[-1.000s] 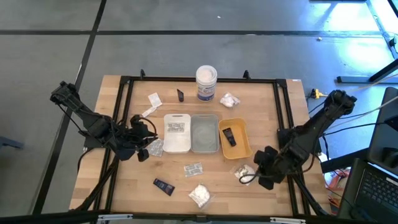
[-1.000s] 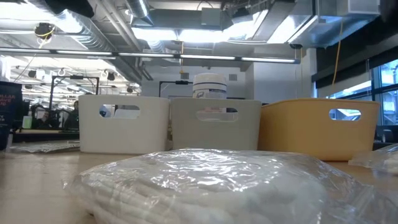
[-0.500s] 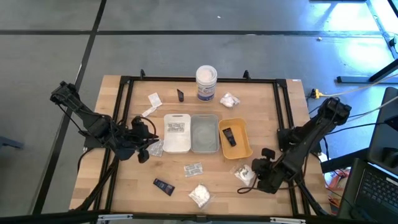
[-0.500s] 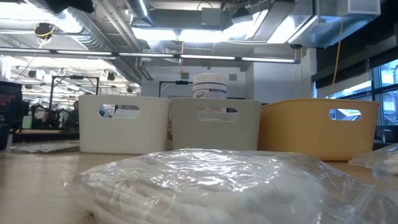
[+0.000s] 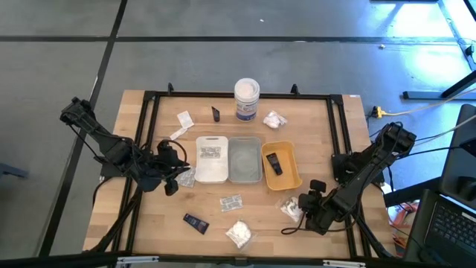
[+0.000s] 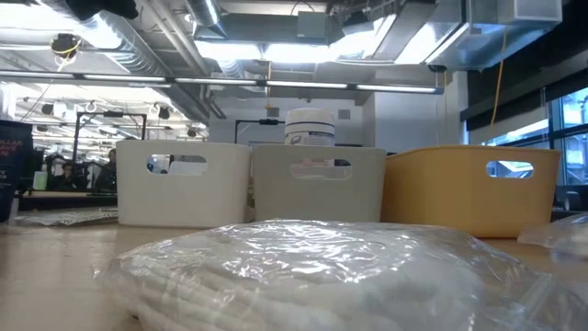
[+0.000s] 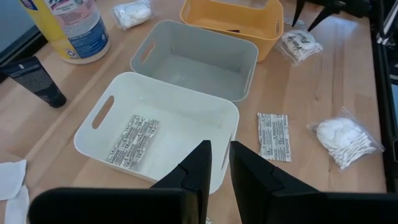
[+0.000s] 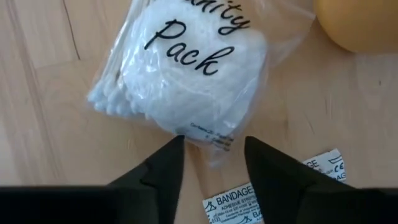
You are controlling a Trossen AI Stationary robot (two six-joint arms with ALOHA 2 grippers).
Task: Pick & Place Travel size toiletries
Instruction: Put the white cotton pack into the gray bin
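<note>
The vanity pack (image 8: 186, 81) lies on the desk (image 5: 260, 216) just off the orange tray's (image 5: 286, 179) near corner. The right gripper (image 8: 208, 165) has slid onto it, jaws now spread at its edge: a pickup looks imminent. The left gripper (image 7: 214, 171) hovers unmoved beside the white tray (image 5: 211, 175), jaws nearly together, holding nothing. Three trays; one sachet (image 7: 132, 138) in white, one black tube (image 5: 274, 162) in orange, grey (image 5: 245, 176) bare.

Both arms are matte black, built of slim jointed links with black cables; each end effector (image 5: 305, 211) carries two flat, tapering dark fingers (image 8: 163, 167).
</note>
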